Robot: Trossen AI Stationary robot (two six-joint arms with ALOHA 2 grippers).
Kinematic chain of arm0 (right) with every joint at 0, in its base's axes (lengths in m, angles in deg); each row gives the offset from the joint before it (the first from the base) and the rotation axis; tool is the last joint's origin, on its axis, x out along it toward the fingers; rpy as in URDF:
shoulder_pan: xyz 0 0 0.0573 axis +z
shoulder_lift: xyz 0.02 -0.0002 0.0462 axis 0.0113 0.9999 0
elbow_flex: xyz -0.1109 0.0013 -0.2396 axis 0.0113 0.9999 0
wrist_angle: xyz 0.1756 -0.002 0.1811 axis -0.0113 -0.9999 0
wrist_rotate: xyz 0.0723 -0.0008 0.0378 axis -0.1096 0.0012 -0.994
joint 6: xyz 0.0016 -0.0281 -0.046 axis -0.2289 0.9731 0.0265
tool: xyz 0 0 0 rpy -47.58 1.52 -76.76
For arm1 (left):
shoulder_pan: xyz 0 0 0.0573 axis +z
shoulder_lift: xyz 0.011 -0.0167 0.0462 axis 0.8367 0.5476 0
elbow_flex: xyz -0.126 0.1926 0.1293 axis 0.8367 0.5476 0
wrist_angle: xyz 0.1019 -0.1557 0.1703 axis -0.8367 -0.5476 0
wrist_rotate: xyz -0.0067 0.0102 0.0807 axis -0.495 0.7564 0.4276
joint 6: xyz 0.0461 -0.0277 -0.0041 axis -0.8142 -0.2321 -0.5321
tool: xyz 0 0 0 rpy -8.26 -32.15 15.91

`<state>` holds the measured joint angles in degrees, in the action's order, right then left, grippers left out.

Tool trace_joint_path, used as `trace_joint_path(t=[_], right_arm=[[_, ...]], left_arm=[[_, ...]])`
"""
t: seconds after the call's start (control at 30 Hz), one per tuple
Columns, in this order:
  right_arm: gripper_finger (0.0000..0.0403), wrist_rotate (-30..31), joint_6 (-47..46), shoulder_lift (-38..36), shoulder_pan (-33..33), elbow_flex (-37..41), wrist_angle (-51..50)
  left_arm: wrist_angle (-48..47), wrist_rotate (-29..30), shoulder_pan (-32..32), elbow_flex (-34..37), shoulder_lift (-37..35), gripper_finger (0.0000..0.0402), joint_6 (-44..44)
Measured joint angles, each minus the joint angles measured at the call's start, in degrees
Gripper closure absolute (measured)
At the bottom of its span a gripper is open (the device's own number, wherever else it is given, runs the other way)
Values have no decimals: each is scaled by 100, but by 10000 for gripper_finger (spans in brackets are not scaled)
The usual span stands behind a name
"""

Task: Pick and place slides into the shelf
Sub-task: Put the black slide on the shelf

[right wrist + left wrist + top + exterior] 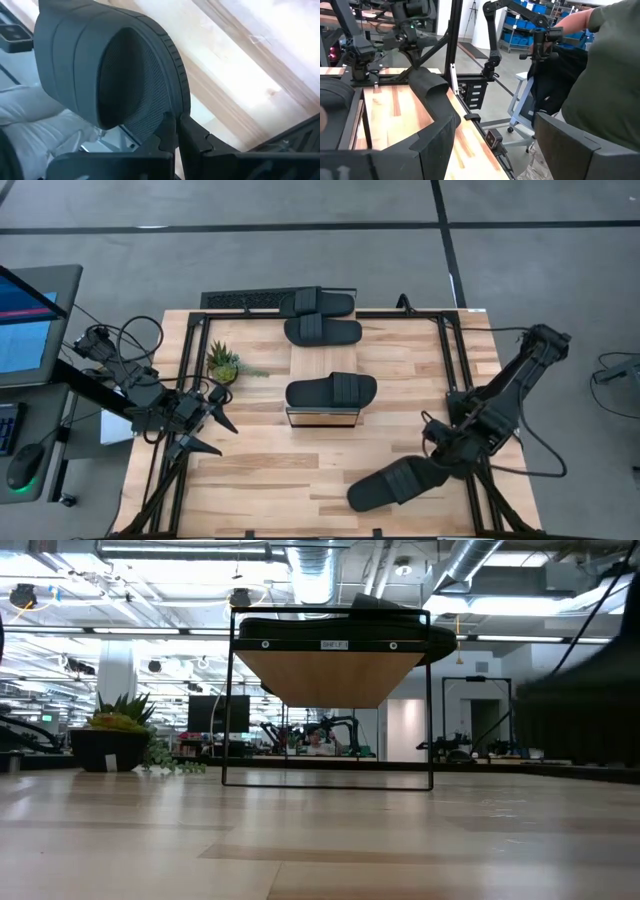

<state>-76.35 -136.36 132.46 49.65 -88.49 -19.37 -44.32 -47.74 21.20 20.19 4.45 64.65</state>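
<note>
My right claw (428,470) clamped on a matte black slide sandal (385,485) above the light wooden counter (260,470); left claw (212,430) wide.

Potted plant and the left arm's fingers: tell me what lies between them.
Only bare tabletop, by the high view: nothing sits between the potted plant and the left gripper, whose fingers are spread.

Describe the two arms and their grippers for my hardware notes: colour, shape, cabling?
Both arms are matte black with chunky jointed links. The left arm carries loose black cables looping round its joints and ends in the left gripper, with two slim, pointed fingers. The right arm trails a black cable; the right gripper has angular black fingers.
</note>
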Motion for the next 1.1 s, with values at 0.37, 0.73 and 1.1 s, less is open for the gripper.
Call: trace_joint_path(t=[0.37,0.73,1.1], right_arm=[[402,628,320,-407,14,0,342],[402,941,1078,-436,-60,0,1079],[402,1395,2395,-431,-588,-716,859]], left_arm=[[277,-146,0,0,445,143,558],[1540,-542,-11,0,686,143,398],[1688,1114,109,0,1295,143,1017]])
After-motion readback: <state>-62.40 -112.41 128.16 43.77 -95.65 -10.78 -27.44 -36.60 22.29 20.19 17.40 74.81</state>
